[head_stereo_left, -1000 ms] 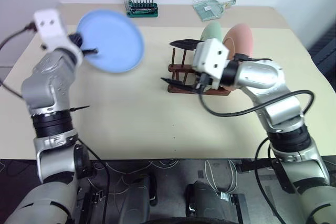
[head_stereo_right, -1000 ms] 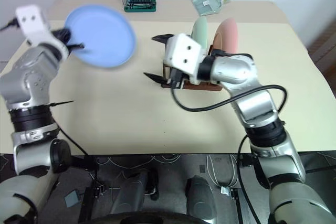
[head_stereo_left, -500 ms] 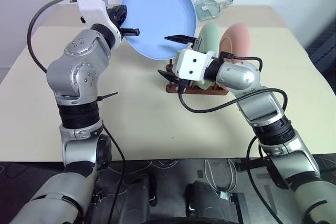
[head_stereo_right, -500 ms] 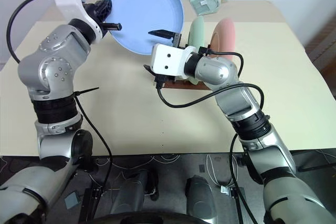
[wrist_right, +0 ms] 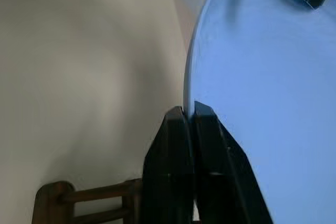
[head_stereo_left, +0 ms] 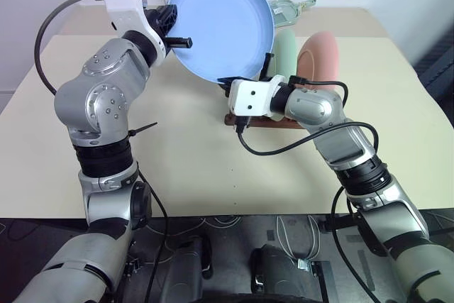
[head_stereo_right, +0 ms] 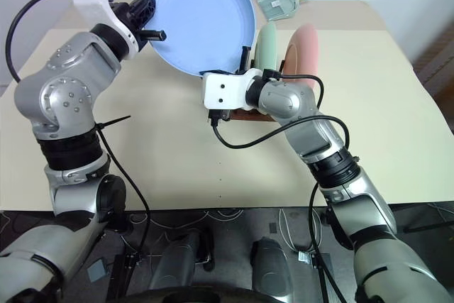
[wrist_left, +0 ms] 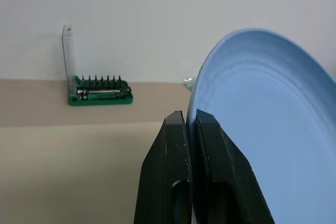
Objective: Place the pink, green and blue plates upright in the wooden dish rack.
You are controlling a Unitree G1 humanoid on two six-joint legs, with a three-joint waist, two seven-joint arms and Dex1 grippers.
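Two plates are in the rack, the blue one is not yet.

The green plate (head_stereo_left: 286, 53) and pink plate (head_stereo_left: 320, 51) stand upright in the wooden dish rack (head_stereo_left: 264, 119); the blue plate (head_stereo_left: 221, 23) is in the air just left of them, with the left gripper (wrist_left: 189, 129) and right gripper (wrist_right: 188, 120) both closed on its rim.

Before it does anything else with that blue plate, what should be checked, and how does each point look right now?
1. Left gripper shut on the blue plate rim: ok.
2. Right gripper shut on the plate's lower rim: ok.
3. Green plate and pink plate upright in the wooden dish rack: ok.
4. Free slot on the near side of the green plate: cannot tell, the right gripper covers it.
5. Blue plate clear of the green plate: cannot tell.
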